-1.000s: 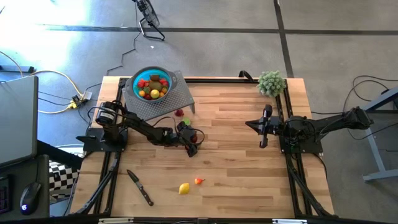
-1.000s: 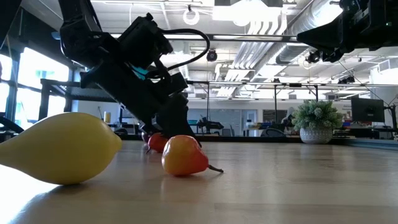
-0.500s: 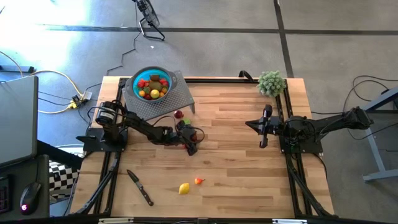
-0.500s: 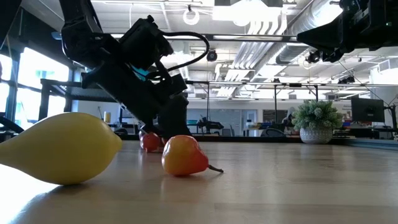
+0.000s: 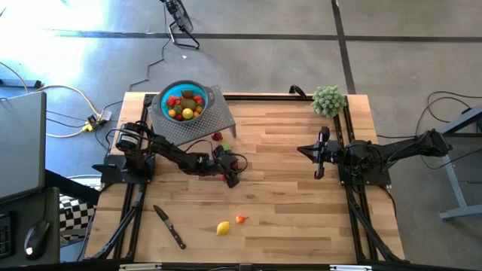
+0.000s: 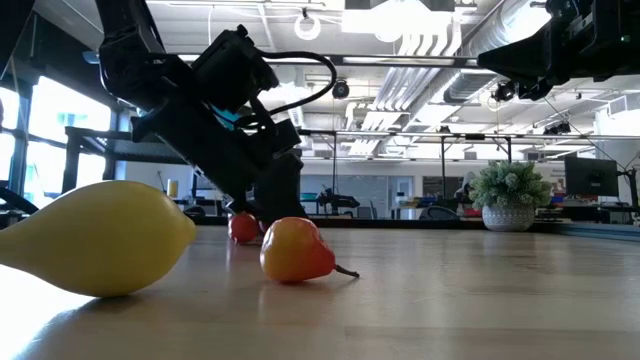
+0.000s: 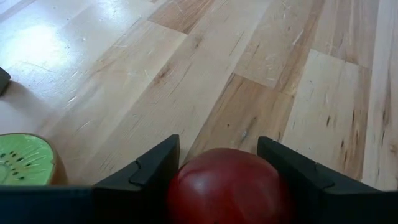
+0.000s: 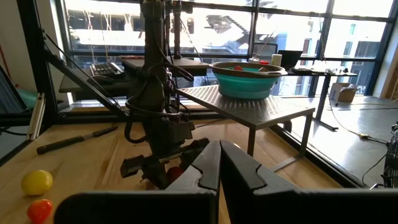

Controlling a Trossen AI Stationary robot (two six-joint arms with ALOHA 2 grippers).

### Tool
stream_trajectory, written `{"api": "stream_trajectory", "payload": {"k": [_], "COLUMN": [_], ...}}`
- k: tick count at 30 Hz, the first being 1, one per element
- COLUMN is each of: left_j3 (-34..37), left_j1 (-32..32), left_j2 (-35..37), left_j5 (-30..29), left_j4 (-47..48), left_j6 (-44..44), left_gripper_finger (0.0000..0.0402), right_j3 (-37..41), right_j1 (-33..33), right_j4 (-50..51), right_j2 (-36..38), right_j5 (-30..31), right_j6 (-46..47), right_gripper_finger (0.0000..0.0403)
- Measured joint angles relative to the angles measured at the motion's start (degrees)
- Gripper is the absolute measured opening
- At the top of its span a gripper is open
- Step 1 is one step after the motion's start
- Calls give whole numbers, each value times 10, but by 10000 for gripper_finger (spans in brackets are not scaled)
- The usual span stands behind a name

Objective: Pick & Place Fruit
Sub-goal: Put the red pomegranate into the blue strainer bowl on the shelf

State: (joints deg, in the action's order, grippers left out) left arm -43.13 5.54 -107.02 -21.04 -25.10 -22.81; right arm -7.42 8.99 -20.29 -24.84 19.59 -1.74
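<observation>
— What sits between your fingers there?

— A red fruit (image 7: 227, 185). My left pincer (image 7: 217, 163) stands around it on the table (image 5: 301, 188), one finger (image 7: 152, 168) on each side, and the gap looks almost taken up by the fruit. I judge I have it clamped or nearly so; I cannot tell whether it is off the wood yet. I come down at a slant so the fingers straddle it instead of knocking it away.

— And where is that on the table?

— Left of the middle, just near of the raised perforated stand (image 5: 203, 120). The teal bowl (image 5: 181, 103) sits on that stand at the far left with several fruits already in it, so I take it the red one belongs there.

— Anything close to it?

— A halved kiwi (image 7: 25, 158) lies just beside my finger, apart from the red fruit. Another dark red fruit (image 5: 217, 137) lies a little farther off, by the stand's edge.

— What else waits?

— A yellow lemon (image 5: 223, 227) and a small orange-red fruit (image 5: 241, 219) lie side by side toward the near edge, well apart from me. The knife (image 5: 169, 226) lies to their left.

— Your other arm?

— My right pincer (image 8: 219, 163) hangs at the right side with its fingers together, holding nothing, out of the way.
</observation>
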Motion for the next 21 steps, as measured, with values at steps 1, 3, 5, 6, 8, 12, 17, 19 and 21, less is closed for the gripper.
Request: {"api": "stream_trajectory", "payload": {"k": [1, 3, 5, 6, 8, 12, 17, 19, 21], "left_j3": [0, 0, 0, 0, 1, 1, 1, 1, 1], "left_j1": [0, 0, 0, 0, 0, 1, 2, 1, 1], "left_j2": [0, 0, -1, -1, -2, 1, 30, 48, 68], "left_j5": [0, -2, -2, -2, 0, 5, 7, 8, 12], "left_j4": [0, -3, -8, -11, -18, -21, -19, -20, -20], "left_j6": [0, 0, -1, -1, -2, -2, 2, 11, 19], "left_gripper_finger": [204, 203, 203, 203, 203, 203, 203, 203, 203], "right_j3": [0, 0, 0, 0, 0, 0, 0, 0, 0], "right_j1": [0, 0, 0, 0, 0, 0, 0, 0, 0], "right_j4": [0, 0, 0, 0, 0, 0, 0, 0, 0], "right_j2": [0, 0, 0, 0, 0, 0, 0, 0, 0], "right_j5": [0, 0, 0, 0, 0, 0, 0, 0, 0], "right_j6": [0, 0, 0, 0, 0, 0, 0, 0, 0], "right_gripper_finger": [2, 2, 2, 2, 2, 2, 2, 2, 2]}}
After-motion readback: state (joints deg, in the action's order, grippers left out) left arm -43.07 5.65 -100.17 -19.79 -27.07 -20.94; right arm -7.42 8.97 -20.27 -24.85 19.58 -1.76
